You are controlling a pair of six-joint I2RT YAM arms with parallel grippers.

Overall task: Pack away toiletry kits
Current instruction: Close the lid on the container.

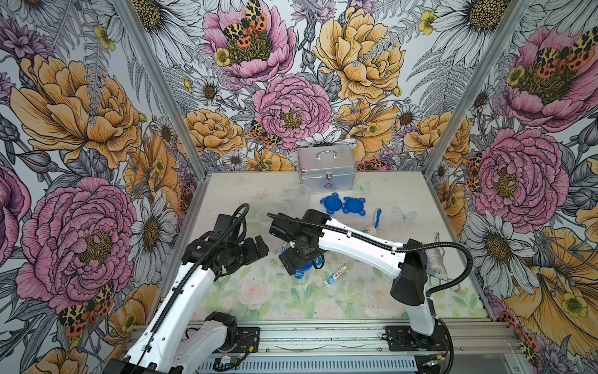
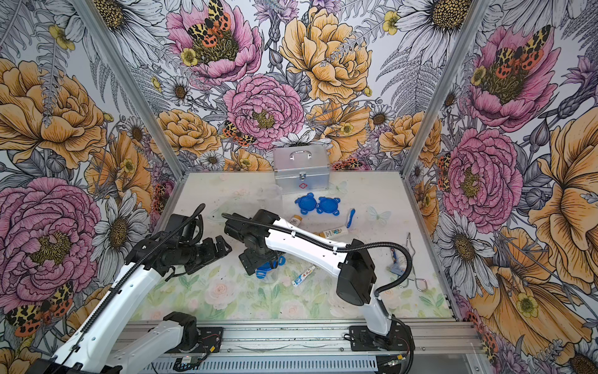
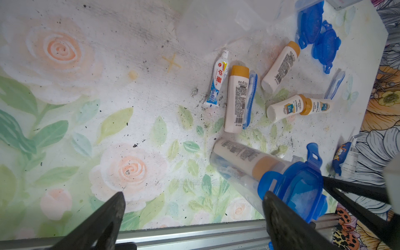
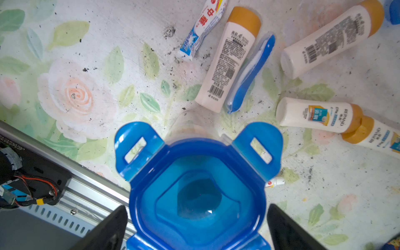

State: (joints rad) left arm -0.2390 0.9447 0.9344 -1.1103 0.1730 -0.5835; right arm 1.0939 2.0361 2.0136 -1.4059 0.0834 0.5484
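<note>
The toiletry kit cup (image 3: 236,164), filled with a bottle and capped by a blue lid (image 4: 199,194), is seen near the middle of the table (image 1: 259,301), under the right gripper (image 4: 197,207), whose jaws are spread wide just outside the lid's edges. The left gripper (image 3: 194,194) is held open and empty, clear of the cup. Loose bottles (image 4: 229,58) and spare lids (image 1: 343,204) are scattered behind.

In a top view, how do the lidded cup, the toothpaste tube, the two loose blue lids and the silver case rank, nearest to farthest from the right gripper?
1. Lidded cup, directly under the right gripper.
2. Toothpaste tube, beside the cup.
3. Loose blue lids, farther back.
4. Silver case, at the back wall.
</note>
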